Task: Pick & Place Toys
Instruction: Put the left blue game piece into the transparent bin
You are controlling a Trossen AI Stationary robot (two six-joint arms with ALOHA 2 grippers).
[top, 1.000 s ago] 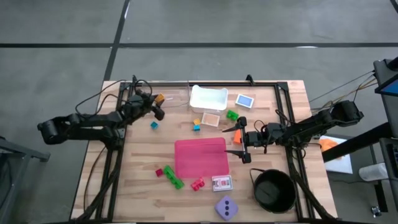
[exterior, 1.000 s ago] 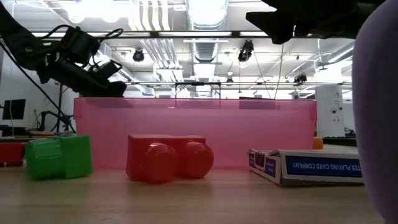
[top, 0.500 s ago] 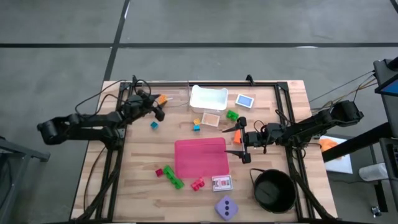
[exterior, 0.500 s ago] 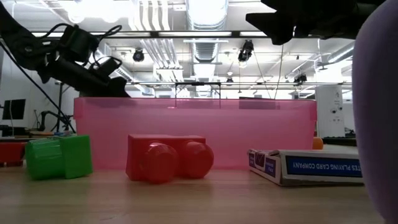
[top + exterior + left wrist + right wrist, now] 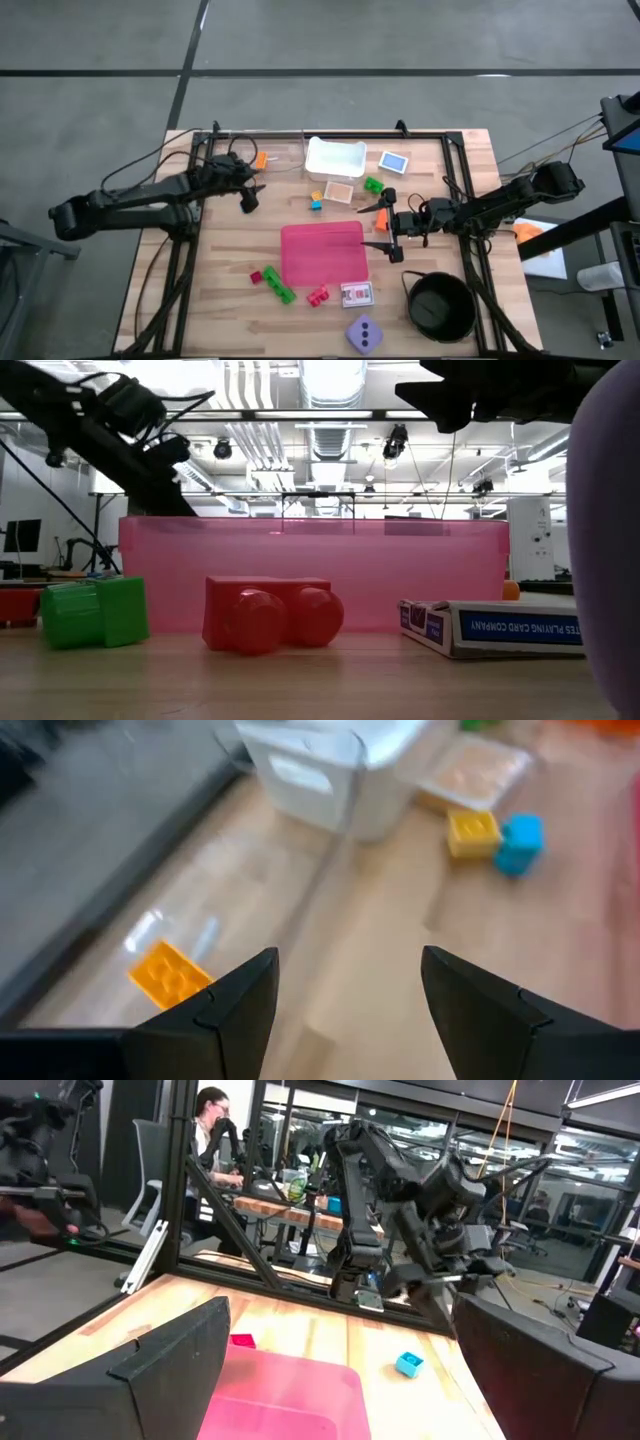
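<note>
Table [image 5: 230,250] first: wood top, dark frame rails round it. Pink tray [image 5: 322,253] mid-table, black bowl [image 5: 440,306] at the near right corner, white bin [image 5: 335,156] at the far edge. L arm comes in from the left side, R arm from the right.

Left gripper [image 5: 248,193] hangs over the far-left part of the table, jaws apart, nothing between them; left wrist view shows bare wood in the gap. Right gripper [image 5: 385,232] sits just off the tray's right edge, fingers spread wide, empty, prob waiting.

Toys, big to small: lilac die [image 5: 364,333] at the near edge, just left of the bowl. Green brick [image 5: 279,285] w/ a small red one beside it, near-left of the tray. Red brick [image 5: 318,295] touching or just off the tray's near edge. Green piece [image 5: 373,185] and yellow+blue pair [image 5: 316,200] btwn bin and tray. Orange brick [image 5: 260,159] close to the far rail, left of the bin.

Key relation: orange brick [image 5: 169,971] lies just beyond the L fingers and off to one side, not centred in the gap. Its long axis looks skewed to the jaw line, exact angle hard to call. L arm is much nearer it than R. My read: L has just let go of the brick and is drawing back from it. Rail is close to the brick.
</note>
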